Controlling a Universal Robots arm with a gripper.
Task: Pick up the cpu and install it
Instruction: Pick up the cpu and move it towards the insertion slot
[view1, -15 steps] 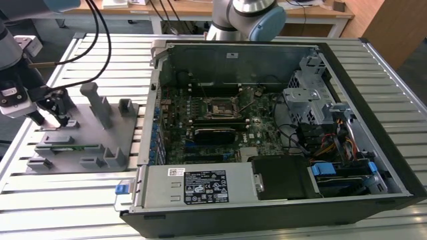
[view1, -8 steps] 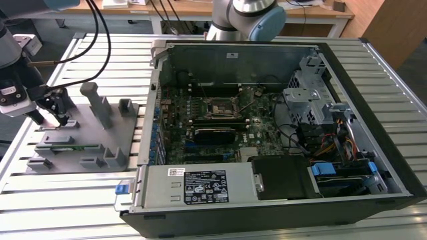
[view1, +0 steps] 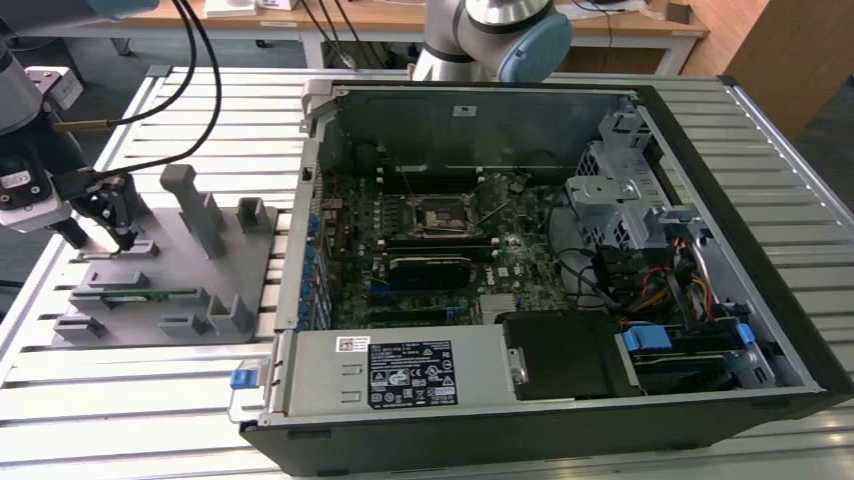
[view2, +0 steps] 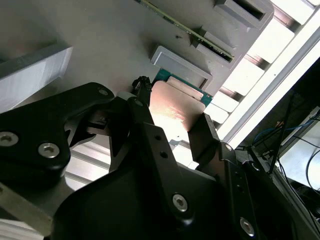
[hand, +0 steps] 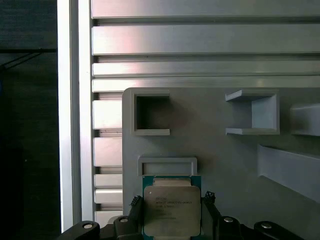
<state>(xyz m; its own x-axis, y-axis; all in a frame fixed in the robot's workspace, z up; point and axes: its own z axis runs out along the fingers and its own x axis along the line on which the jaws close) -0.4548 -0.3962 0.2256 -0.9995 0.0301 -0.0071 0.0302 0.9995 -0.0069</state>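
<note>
The cpu (hand: 172, 210), a flat square chip with a silver top and a green rim, lies low on the grey fixture plate (hand: 225, 160) just below a small raised lip. My gripper (hand: 171, 201) straddles it, one black finger against each opposite edge. In the second wrist view the cpu (view2: 176, 106) sits between the two fingers (view2: 142, 97) of the gripper (view2: 172, 114). In the exterior view the gripper (view1: 104, 238) reaches down onto the fixture plate (view1: 160, 262) at that view's left. The motherboard socket (view1: 441, 215) lies inside the open computer case (view1: 747, 300).
Grey upright posts (view1: 200, 210) and pockets stand on the fixture plate. A long green memory stick (view1: 134, 295) rests in a slot near its front. The slatted aluminium table (view1: 120, 400) carries everything. A second arm's base (view1: 487, 40) stands behind the case.
</note>
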